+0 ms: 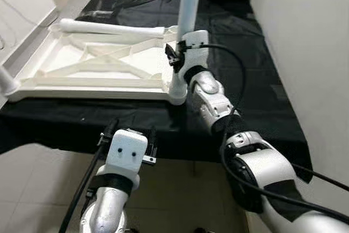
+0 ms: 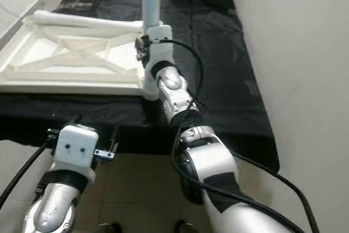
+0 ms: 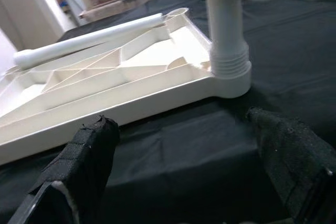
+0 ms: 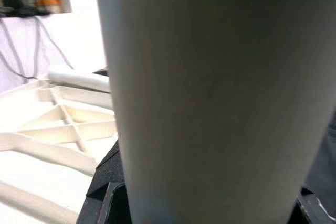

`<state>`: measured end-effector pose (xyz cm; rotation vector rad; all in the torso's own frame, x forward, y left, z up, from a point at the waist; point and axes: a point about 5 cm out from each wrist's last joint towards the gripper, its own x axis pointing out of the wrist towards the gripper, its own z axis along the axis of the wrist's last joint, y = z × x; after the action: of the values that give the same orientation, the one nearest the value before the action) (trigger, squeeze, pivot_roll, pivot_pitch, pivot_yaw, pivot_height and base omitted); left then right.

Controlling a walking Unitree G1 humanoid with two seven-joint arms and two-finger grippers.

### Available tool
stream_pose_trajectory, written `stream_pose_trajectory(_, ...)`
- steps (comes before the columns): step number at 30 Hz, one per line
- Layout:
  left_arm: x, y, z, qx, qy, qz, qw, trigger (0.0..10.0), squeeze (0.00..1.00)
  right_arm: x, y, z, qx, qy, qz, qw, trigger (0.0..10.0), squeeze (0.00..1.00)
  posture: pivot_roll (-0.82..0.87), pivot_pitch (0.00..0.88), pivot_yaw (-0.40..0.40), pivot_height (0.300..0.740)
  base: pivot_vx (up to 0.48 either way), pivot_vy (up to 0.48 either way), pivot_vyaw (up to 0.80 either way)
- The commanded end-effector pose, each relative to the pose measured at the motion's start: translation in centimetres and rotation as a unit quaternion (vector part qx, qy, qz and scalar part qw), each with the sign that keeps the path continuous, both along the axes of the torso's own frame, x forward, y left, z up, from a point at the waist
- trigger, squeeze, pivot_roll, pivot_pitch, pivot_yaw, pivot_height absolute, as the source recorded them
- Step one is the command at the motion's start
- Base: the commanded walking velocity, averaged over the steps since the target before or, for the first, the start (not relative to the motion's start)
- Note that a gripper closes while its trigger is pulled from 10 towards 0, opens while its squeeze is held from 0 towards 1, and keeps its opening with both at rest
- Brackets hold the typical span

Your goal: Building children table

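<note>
A white children's tabletop (image 1: 82,83) lies upside down on a black cloth (image 1: 256,80), ribs facing up. One white leg (image 1: 189,4) stands upright in the near right corner socket (image 1: 178,94). My right gripper (image 1: 182,53) is shut on this leg just above the socket; in the right wrist view the leg (image 4: 210,93) sits between the fingers. A second white leg (image 1: 109,28) lies flat along the tabletop's far edge. My left gripper (image 1: 133,125) hovers low at the cloth's front edge, open, its black fingers (image 3: 86,156) spread with nothing between them and pointing toward the socket (image 3: 229,74).
A pale wall (image 1: 305,25) runs close along the right of the cloth. Another white rounded part (image 1: 6,80) shows at the left edge. Tiled floor (image 1: 180,189) lies below the front edge. Boxes and clutter stand beyond the far end.
</note>
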<state>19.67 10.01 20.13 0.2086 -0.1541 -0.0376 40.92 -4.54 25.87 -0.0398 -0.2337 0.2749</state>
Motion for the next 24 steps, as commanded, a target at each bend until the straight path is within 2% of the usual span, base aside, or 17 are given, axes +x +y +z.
stream_pose_trajectory(1, 0.0, 0.1, -0.5, 0.004, 0.012, 0.000, 1.000, 10.0, 0.00, -0.2, -1.3, -5.7, -0.023, 0.118, -0.077, 0.990, 10.0, 0.00, 0.10, 0.227, -0.017, 0.740, 0.000, 0.000, 0.00)
stream_pose_trajectory(2, 0.1, 0.1, -0.6, 0.004, 0.012, 0.000, 1.000, 10.0, 0.00, -0.1, -1.4, -5.5, -0.017, 0.112, -0.109, 0.988, 10.0, 0.00, 0.10, 0.227, -0.017, 0.740, 0.000, 0.000, 0.00)
stream_pose_trajectory(3, 0.1, 0.1, -0.6, 0.004, 0.012, 0.000, 1.000, 10.0, 0.00, -0.1, -1.4, -5.5, -0.017, 0.112, -0.109, 0.988, 10.0, 0.00, 0.10, 0.227, -0.017, 0.740, 0.000, 0.000, 0.00)
stream_pose_trajectory(4, 0.1, 0.0, -0.6, 0.004, 0.012, 0.000, 1.000, 10.0, 0.00, -0.1, -1.7, -5.4, -0.002, 0.118, -0.167, 0.979, 10.0, 0.00, 0.10, 0.223, -0.018, 0.740, 0.000, 0.000, 0.00)
stream_pose_trajectory(5, 0.1, 0.0, -0.6, 0.004, 0.012, 0.000, 1.000, 10.0, 0.00, -0.1, -1.7, -5.4, -0.002, 0.118, -0.167, 0.979, 10.0, 0.00, 0.10, 0.223, -0.018, 0.740, 0.000, 0.000, 0.00)
stream_pose_trajectory(7, 0.2, 0.0, -0.6, 0.004, 0.011, -0.001, 1.000, 10.0, 0.00, -0.3, -2.0, -5.7, 0.002, 0.126, -0.228, 0.966, 10.0, 0.00, 0.11, 0.222, -0.017, 0.740, 0.000, 0.000, 0.00)
stream_pose_trajectory(8, 0.2, 0.0, -0.6, 0.004, 0.011, -0.001, 1.000, 10.0, 0.00, -0.3, -2.0, -5.7, 0.002, 0.126, -0.228, 0.966, 10.0, 0.00, 0.11, 0.222, -0.017, 0.740, 0.000, 0.000, 0.00)
stream_pose_trajectory(9, 0.3, 0.0, -0.5, 0.005, 0.009, -0.001, 1.000, 10.0, 0.00, -0.6, -2.4, -6.1, 0.030, 0.134, -0.286, 0.948, 10.0, 0.00, 0.11, 0.222, -0.017, 0.740, 0.000, 0.000, 0.00)
stream_pose_trajectory(11, 0.3, 0.0, -0.5, 0.005, 0.009, -0.001, 1.000, 10.0, 0.00, -0.6, -2.4, -6.1, 0.030, 0.134, -0.286, 0.948, 10.0, 0.00, 0.11, 0.222, -0.017, 0.740, 0.000, 0.000, 0.00)
stream_pose_trajectory(13, 0.3, 0.2, -0.4, 0.005, 0.007, 0.000, 1.000, 10.0, 0.00, -1.1, -2.8, -6.2, 0.067, 0.135, -0.360, 0.921, 10.0, 0.00, 0.11, 0.222, -0.017, 0.740, 0.000, 0.000, 0.00)
stream_pose_trajectory(15, 0.3, 0.2, -0.4, 0.005, 0.007, 0.000, 1.000, 10.0, 0.00, -1.1, -2.8, -6.2, 0.067, 0.135, -0.360, 0.921, 10.0, 0.00, 0.11, 0.222, -0.017, 0.740, 0.000, 0.000, 0.00)
stream_pose_trajectory(18, 0.5, 0.3, -0.5, 0.008, 0.006, 0.002, 1.000, 10.0, 0.00, -1.8, -2.4, -6.0, 0.109, 0.140, -0.440, 0.880, 10.0, 0.00, 0.13, 0.211, -0.013, 0.740, 0.000, 0.000, 0.00)
stream_pose_trajectory(20, 0.5, 0.3, -0.5, 0.008, 0.006, 0.002, 1.000, 10.0, 0.00, -1.8, -2.4, -6.0, 0.109, 0.140, -0.440, 0.880, 10.0, 0.00, 0.13, 0.211, -0.013, 0.740, 0.000, 0.000, 0.00)
stream_pose_trajectory(21, 0.6, 0.3, -0.5, 0.009, 0.005, 0.001, 1.000, 10.0, 0.00, -1.9, -2.2, -5.9, 0.116, 0.146, -0.454, 0.871, 10.0, 0.00, 0.14, 0.206, -0.016, 0.740, 0.000, 0.000, 0.00)
stream_pose_trajectory(22, 0.6, 0.3, -0.5, 0.009, 0.005, 0.001, 1.000, 10.0, 0.00, -1.9, -2.2, -5.9, 0.116, 0.146, -0.454, 0.871, 10.0, 0.00, 0.14, 0.206, -0.016, 0.740, 0.000, 0.000, 0.00)
stream_pose_trajectory(23, 0.7, 0.3, -0.4, 0.010, 0.003, 0.000, 1.000, 10.0, 0.00, -2.1, -1.8, -5.8, 0.123, 0.150, -0.463, 0.865, 10.0, 0.00, 0.16, 0.202, -0.016, 0.740, 0.000, 0.000, 0.00)
stream_pose_trajectory(24, 0.7, 0.3, -0.3, 0.011, 0.000, 0.000, 1.000, 10.0, 0.00, -2.1, -1.4, -5.1, 0.116, 0.137, -0.465, 0.867, 10.0, 0.00, 0.16, 0.203, -0.021, 0.740, 0.000, 0.000, 0.00)
